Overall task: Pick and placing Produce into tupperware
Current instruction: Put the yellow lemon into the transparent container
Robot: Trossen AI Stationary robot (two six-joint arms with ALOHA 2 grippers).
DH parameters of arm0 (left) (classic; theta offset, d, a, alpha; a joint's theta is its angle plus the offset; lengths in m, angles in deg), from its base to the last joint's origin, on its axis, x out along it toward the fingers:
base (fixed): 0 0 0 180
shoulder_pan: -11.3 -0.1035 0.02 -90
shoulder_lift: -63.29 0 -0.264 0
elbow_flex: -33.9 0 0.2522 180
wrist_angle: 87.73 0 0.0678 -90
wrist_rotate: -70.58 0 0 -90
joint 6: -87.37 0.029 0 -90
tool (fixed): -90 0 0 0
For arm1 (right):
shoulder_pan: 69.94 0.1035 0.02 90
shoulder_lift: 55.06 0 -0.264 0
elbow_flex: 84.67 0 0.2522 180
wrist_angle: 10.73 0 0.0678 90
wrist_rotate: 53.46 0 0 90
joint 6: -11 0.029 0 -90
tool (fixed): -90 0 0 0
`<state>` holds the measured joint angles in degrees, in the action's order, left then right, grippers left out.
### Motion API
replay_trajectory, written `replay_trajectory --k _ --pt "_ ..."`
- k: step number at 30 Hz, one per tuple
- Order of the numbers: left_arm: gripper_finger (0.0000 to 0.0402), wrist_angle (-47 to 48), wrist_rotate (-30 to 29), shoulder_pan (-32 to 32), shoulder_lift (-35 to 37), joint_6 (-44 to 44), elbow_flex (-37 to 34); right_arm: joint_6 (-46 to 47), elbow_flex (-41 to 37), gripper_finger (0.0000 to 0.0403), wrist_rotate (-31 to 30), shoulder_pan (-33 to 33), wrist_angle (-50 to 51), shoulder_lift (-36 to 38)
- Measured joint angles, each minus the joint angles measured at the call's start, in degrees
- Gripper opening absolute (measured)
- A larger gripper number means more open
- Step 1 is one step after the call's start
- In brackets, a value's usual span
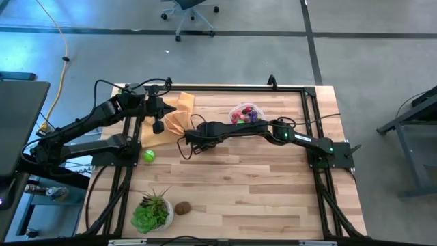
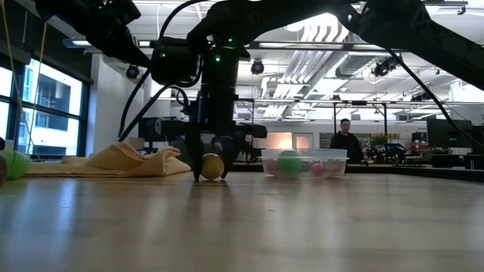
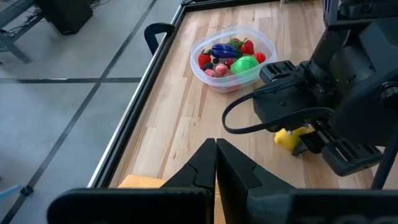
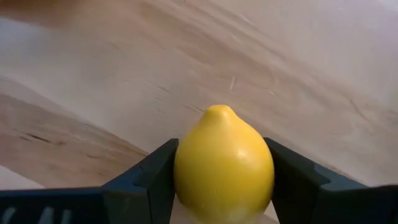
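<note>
Right wrist view shows the right hand (image 4: 224, 186) grasping a yellow toy lemon (image 4: 224, 165), one dark finger pressed to each side of the fruit, its pointed end facing forward over the wooden bench (image 4: 280, 74). Low view confirms this: the lemon (image 2: 212, 166) sits between the two fingers at bench level, touching or just above the surface; contact with the bench cannot be told.

High view places the right hand (image 1: 192, 139) near the middle of the bench (image 1: 259, 184), just beside the tan-orange cloth (image 1: 179, 113). The clear tupperware (image 1: 246, 113) stands behind that hand's arm, near the far edge, well apart from the lemon. It already holds several pieces of produce; left wrist view shows red, green, purple and pink items inside the tub (image 3: 233, 59).

Left hand (image 3: 216, 163) is clenched, fingers pressed together and empty, hovering over the cloth on the left side of the bench. In high view the left hand (image 1: 158, 125) is near the right hand, not touching it.

Loose produce elsewhere: a green ball (image 1: 149, 156) lies just off the left hand toward the near edge; a brown piece (image 1: 182, 208) lies farther on, just beside a leafy plant in a white pot (image 1: 151, 210).

A person (image 2: 346, 140) stands in the room beyond the bench.
</note>
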<state>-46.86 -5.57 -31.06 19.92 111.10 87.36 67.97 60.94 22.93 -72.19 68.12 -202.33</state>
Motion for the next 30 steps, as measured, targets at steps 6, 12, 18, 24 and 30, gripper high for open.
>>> replay_trajectory --k 6,12,18,24,30 --pt "0.0003 0.01 0.00 0.00 0.01 0.02 -0.02 -4.80 2.02 0.0192 -0.51 -0.03 0.48 0.02" --pt "0.0003 0.01 0.00 -0.01 0.00 0.02 0.00 -10.00 3.15 0.0192 -3.00 0.83 2.17 0.38" --pt "0.0003 0.00 0.00 -0.01 0.00 0.02 -0.02 -8.50 3.13 0.0191 -6.93 1.90 7.41 2.21" --pt "0.0003 0.01 0.00 -0.01 0.00 0.02 -0.02 -6.58 3.10 0.0191 -12.76 3.08 14.20 5.69" --pt "0.0003 -0.03 0.00 -0.01 0.01 0.02 -0.01 -5.31 3.13 0.0191 -17.94 3.57 18.99 9.67"
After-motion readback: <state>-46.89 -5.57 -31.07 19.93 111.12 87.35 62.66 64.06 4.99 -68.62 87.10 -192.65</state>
